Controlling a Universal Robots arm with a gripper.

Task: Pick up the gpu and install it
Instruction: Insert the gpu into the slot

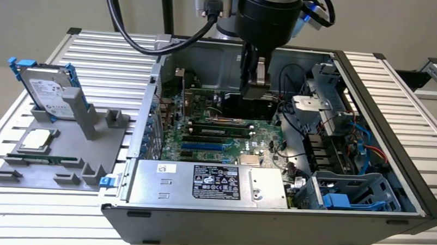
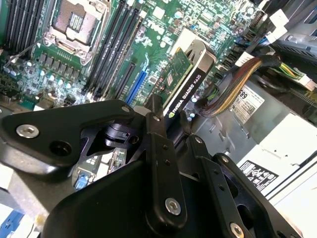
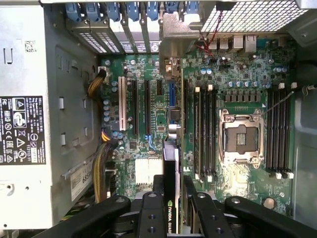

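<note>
The claw (image 3: 171,208) is clamping the gpu (image 3: 170,198) on edge between its fingers, holding it inside the open case (image 1: 393,101) above the motherboard (image 3: 233,89). In the first wrist view the card's long axis is running parallel to the expansion slots (image 3: 133,106), lying just beside them. The second wrist view is showing the card's green face (image 2: 174,74) and black edge, tilted toward the blue slot (image 2: 138,84).

Ribbed metal table (image 1: 97,53), open computer case (image 1: 391,161) and grey parts holder (image 1: 101,151) directly on it.
</note>
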